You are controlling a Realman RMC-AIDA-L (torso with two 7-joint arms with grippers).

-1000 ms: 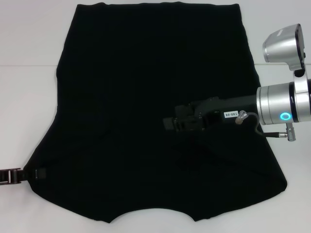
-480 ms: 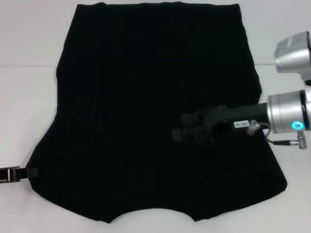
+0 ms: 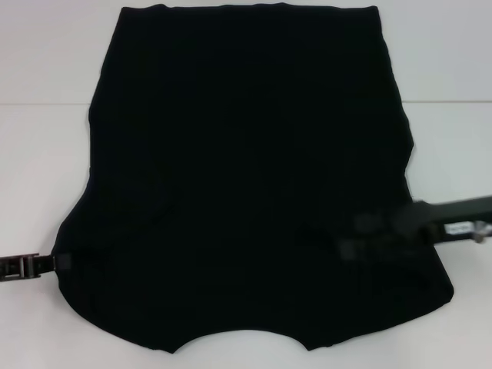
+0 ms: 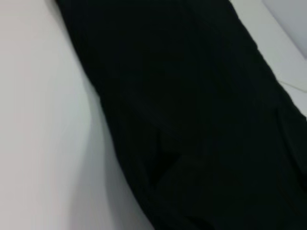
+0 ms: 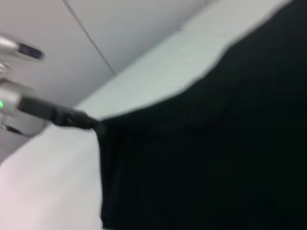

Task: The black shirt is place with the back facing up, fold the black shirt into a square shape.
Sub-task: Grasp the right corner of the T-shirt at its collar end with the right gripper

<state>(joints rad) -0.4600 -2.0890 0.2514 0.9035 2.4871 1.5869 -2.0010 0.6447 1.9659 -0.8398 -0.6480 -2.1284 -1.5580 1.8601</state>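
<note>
The black shirt (image 3: 246, 169) lies spread flat on the white table, plain side up, its hem at the far edge and the neck curve at the near edge. It also fills much of the left wrist view as the black shirt (image 4: 201, 124) and the right wrist view as the black shirt (image 5: 216, 153). My left gripper (image 3: 52, 263) sits low at the shirt's left sleeve edge, touching the cloth. The right wrist view shows that left gripper (image 5: 95, 124) meeting the shirt's corner. My right gripper (image 3: 361, 233) hovers, blurred, over the shirt's right lower part.
The white table (image 3: 46, 169) shows bare on both sides of the shirt. A pale wall (image 5: 124, 28) rises behind the table's far edge. The right arm's black link (image 3: 453, 219) reaches in from the right edge.
My right arm has pulled back to the right and nearer, from the shirt's middle toward its right side. The left gripper has shifted slightly farther along the sleeve edge.
</note>
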